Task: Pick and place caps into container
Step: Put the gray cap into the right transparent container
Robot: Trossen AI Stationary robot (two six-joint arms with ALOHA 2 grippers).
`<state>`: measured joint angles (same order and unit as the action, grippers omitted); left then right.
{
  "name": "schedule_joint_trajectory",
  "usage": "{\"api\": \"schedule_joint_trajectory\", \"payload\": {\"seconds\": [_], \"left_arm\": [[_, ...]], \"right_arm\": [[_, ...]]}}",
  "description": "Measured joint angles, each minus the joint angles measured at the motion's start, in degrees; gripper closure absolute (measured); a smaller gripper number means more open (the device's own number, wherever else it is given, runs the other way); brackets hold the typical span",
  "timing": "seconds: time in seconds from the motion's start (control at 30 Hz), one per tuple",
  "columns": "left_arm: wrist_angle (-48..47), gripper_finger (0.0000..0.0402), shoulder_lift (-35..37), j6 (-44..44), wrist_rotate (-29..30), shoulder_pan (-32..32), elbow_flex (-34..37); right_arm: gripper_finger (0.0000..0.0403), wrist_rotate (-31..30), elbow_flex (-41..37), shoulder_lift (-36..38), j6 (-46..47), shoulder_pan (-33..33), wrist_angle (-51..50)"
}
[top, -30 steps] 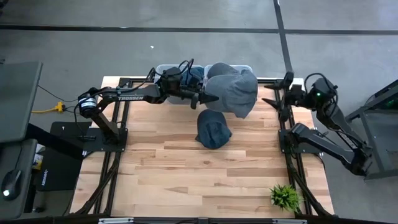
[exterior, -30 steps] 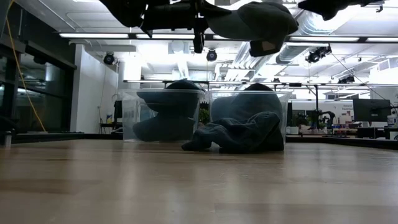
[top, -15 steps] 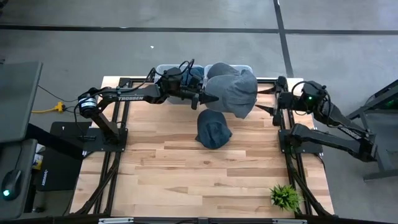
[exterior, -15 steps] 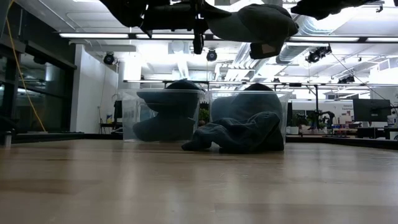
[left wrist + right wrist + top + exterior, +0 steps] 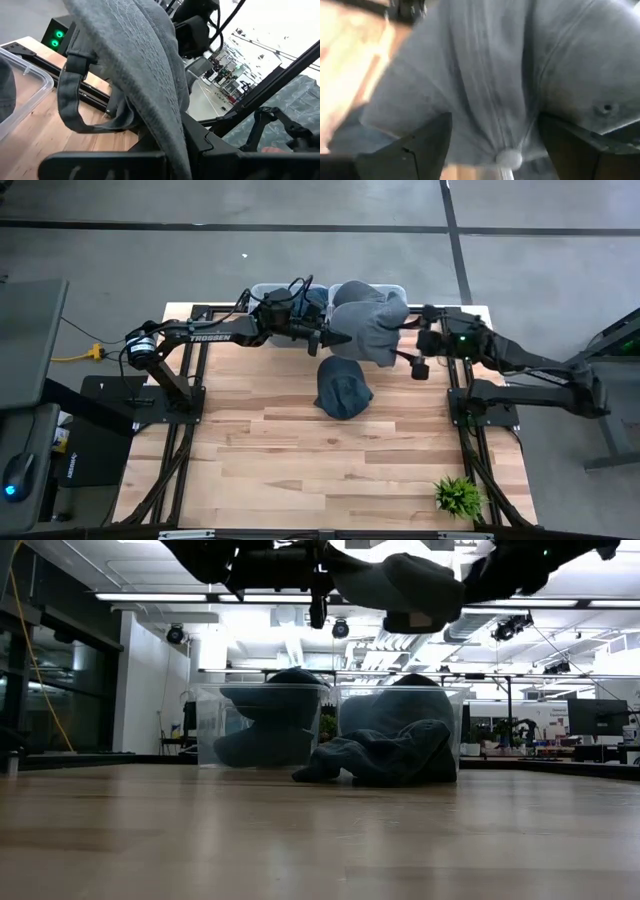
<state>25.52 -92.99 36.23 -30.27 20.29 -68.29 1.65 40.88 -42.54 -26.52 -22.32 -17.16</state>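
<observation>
A slate grey cap hangs high over the table's far middle, with my left gripper shut on its left end. In the low view this cap shows at the top. My right gripper is open at the cap's right end, one finger on each side of the crown. A dark navy cap lies on the table below, in front of the right container. Two clear containers at the far edge each hold a cap. My left gripper pinches the grey cap's brim between its two fingers, away from the adjustment strap. The fingers come in level from the table's left. The cap is lifted clear and reaches out toward the right. My right gripper's fingers flank the crown; I cannot tell whether they touch it.
A small green plant stands at the near right corner. The wooden table lies bare across its near half. Black frame rails run along the left and right edges.
My right gripper has swung from the table's right edge toward the grey cap, sinking a little and rolling, and now stands around the cap's right end. My left gripper has kept still, but the cap's right end has shifted a little to the left.
</observation>
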Motion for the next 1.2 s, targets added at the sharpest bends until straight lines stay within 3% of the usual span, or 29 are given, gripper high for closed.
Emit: {"api": "schedule_joint_trajectory", "payload": {"seconds": [0.27, 0.63, 0.8, 1.0, 1.2], "left_arm": [[-0.6, 0.0396, 0.0, -0.6, -0.7, 0.0, 0.0], [-2.2, 0.0396, 0.0, -1.5, -0.8, 0.0, 0.0], [-2.2, 0.0396, 0.0, -1.5, -0.8, 0.0, 0.0], [-2.2, 0.0396, 0.0, -1.5, -0.8, 0.0, 0.0], [-2.2, 0.0396, 0.0, -1.5, -0.8, 0.0, 0.0]], "right_arm": [[0.0095, -13.4, 0.0, -3.7, -6.5, 5.7, 5.8], [0.0095, -17.0, 0.0, -5.7, -7.5, 9.8, 7.7], [0.0101, -23.2, 0.0, -7.6, -8.3, 11.4, 7.6], [0.0157, -29.4, 0.0, -7.8, -8.4, 13.7, 8.6], [0.0261, -34.1, 0.0, -6.7, -8.9, 15.5, 9.0]]}}
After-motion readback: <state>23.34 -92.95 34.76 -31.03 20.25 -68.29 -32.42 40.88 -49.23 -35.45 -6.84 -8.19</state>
